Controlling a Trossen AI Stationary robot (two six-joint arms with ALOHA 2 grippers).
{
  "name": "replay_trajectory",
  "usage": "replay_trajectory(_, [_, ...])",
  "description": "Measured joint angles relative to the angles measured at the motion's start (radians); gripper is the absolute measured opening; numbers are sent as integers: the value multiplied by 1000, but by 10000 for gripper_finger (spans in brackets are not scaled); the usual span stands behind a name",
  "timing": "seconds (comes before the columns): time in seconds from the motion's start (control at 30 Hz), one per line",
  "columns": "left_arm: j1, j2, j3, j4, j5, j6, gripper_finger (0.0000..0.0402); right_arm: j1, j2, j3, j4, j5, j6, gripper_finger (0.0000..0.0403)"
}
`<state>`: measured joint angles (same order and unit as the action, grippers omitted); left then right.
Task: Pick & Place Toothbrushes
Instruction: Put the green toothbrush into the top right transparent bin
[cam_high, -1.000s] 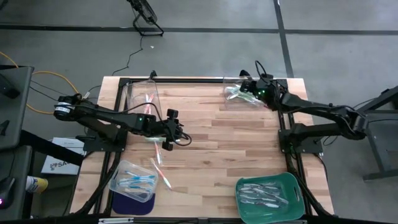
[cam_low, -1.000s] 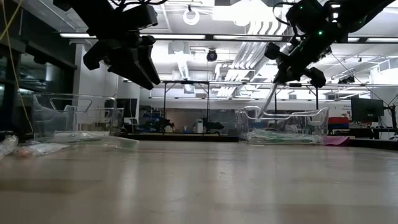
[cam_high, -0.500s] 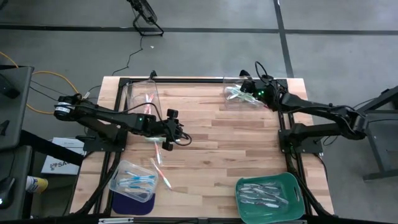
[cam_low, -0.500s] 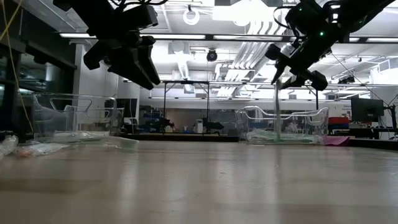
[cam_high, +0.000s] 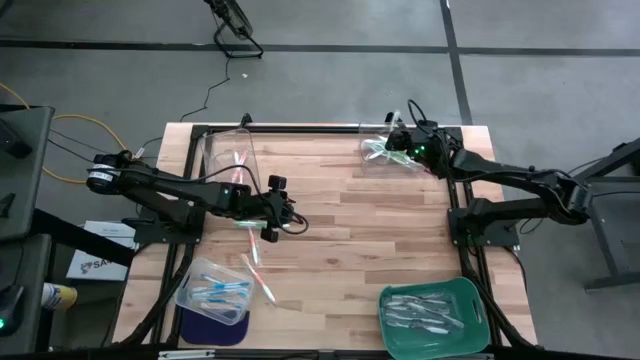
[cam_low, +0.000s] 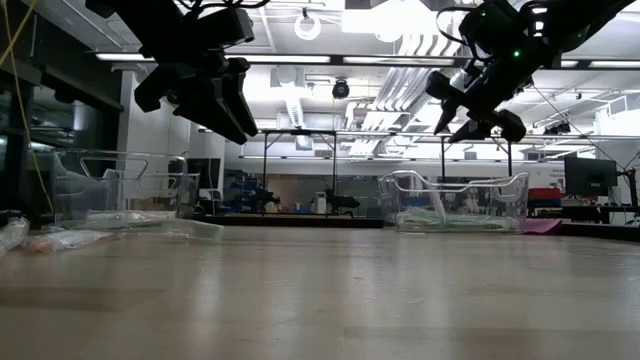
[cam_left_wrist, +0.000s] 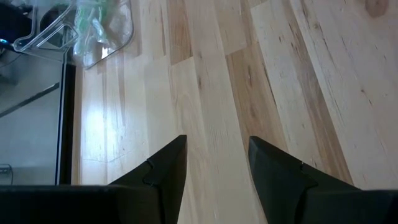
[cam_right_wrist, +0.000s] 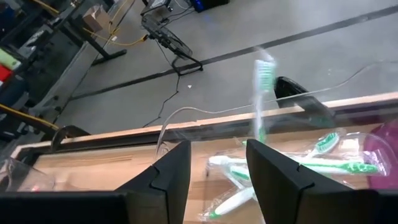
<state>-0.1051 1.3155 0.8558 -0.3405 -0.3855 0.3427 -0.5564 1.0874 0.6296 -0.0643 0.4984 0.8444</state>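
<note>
Above the clear bin (cam_high: 385, 155) at the table's far right corner, the right gripper (cam_right_wrist: 214, 177) hangs with fingers parted and empty — a green toothbrush (cam_right_wrist: 262, 93) stands upright over the green toothbrushes (cam_right_wrist: 292, 163) lying inside. The left gripper (cam_left_wrist: 214, 165) hovers mid-table, fingers apart, holding nothing.

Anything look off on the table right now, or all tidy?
Two things: loose pink-orange toothbrushes lie on the bare wooden table beside the clear bin of blue brushes, and a green-and-white toothbrush stands blurred above the far clear bin, apparently mid-drop from the open right gripper.
</note>
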Motion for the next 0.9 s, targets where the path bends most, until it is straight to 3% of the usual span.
replay_trajectory(0.67, [0, 0, 0, 0, -2, 0, 163, 0, 0, 0, 25, -14, -146, 148])
replay_trajectory(0.9, [-1, 0, 0, -14, -20, -10, 163, 0, -28, 0, 117, -196, -287, 148])
